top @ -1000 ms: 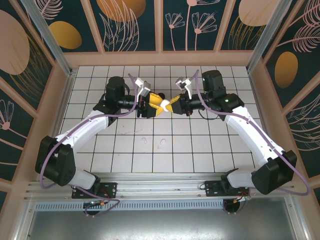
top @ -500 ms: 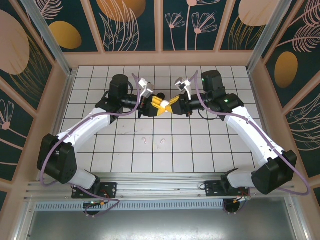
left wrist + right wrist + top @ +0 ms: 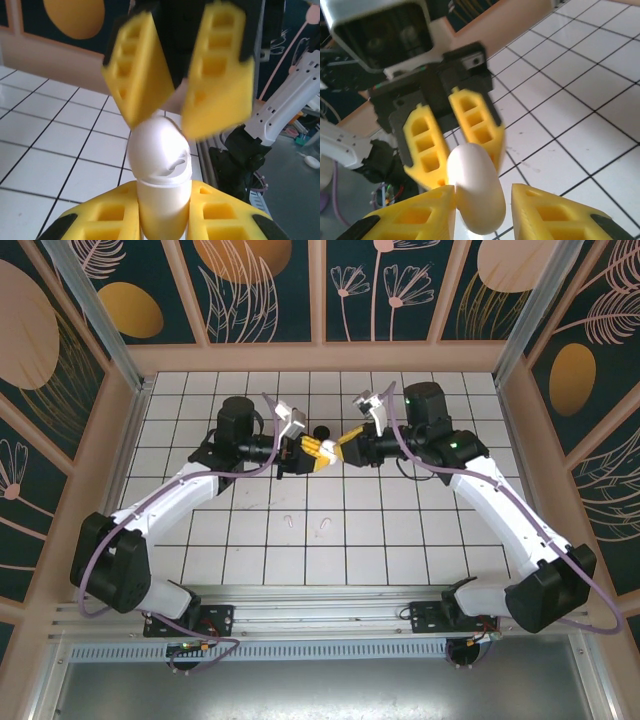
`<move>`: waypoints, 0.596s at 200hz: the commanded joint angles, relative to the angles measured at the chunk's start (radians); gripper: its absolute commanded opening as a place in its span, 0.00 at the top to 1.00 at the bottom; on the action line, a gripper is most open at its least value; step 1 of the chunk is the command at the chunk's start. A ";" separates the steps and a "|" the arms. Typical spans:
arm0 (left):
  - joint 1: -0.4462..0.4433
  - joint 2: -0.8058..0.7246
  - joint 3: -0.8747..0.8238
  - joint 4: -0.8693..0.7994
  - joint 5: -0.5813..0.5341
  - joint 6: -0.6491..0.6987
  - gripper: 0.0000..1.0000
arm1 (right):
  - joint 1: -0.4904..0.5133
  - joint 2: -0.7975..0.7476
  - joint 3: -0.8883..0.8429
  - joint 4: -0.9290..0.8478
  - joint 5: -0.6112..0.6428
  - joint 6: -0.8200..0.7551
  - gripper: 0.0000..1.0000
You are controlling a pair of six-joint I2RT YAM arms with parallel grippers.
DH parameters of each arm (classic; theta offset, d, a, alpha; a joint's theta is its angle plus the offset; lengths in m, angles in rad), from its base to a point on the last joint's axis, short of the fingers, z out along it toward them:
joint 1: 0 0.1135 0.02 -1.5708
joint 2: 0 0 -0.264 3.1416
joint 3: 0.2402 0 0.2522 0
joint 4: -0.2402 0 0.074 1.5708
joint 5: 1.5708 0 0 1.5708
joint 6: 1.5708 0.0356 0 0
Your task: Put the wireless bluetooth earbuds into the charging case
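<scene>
White egg-shaped charging case [image 3: 160, 170], lid ajar, held aloft; two white earbuds [image 3: 288, 519] lie on tiles [image 3: 400, 540].

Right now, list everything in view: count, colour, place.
charging case: one, white, lid tilted partly open, held above the tiles between both grippers
earbuds: two, white, loose on the tiles nearer the arm bases
dark object: one, black, on the tiles just beyond the grippers, too small to identify
table: one, white tiles, dark grid lines
left gripper: yellow fingers, shut on the case body
right gripper: yellow fingers, flanking the case, gap on one side
</scene>
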 commanded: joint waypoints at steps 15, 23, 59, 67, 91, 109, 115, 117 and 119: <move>-0.007 -0.077 -0.056 0.137 -0.015 -0.056 0.95 | -0.041 0.004 -0.033 0.107 0.078 0.103 0.66; -0.007 -0.082 -0.080 0.149 -0.025 -0.069 0.95 | -0.040 0.008 -0.035 0.113 0.067 0.111 0.66; -0.007 -0.112 -0.123 0.198 -0.091 -0.113 0.97 | -0.040 0.011 -0.042 0.122 0.079 0.146 0.63; -0.007 -0.120 -0.137 0.209 -0.117 -0.120 0.98 | -0.040 0.003 -0.047 0.130 0.090 0.158 0.63; -0.003 -0.145 -0.170 0.205 -0.208 -0.127 0.99 | -0.042 -0.032 -0.088 0.173 0.169 0.228 0.61; 0.005 -0.166 -0.194 0.190 -0.283 -0.138 0.99 | -0.042 -0.049 -0.131 0.201 0.253 0.304 0.60; 0.009 -0.175 -0.204 0.184 -0.311 -0.144 0.99 | -0.041 -0.049 -0.146 0.205 0.274 0.325 0.60; 0.011 -0.177 -0.207 0.181 -0.318 -0.145 0.99 | -0.042 -0.049 -0.150 0.205 0.283 0.331 0.60; 0.012 -0.181 -0.212 0.179 -0.326 -0.146 0.99 | -0.041 -0.050 -0.155 0.206 0.288 0.338 0.60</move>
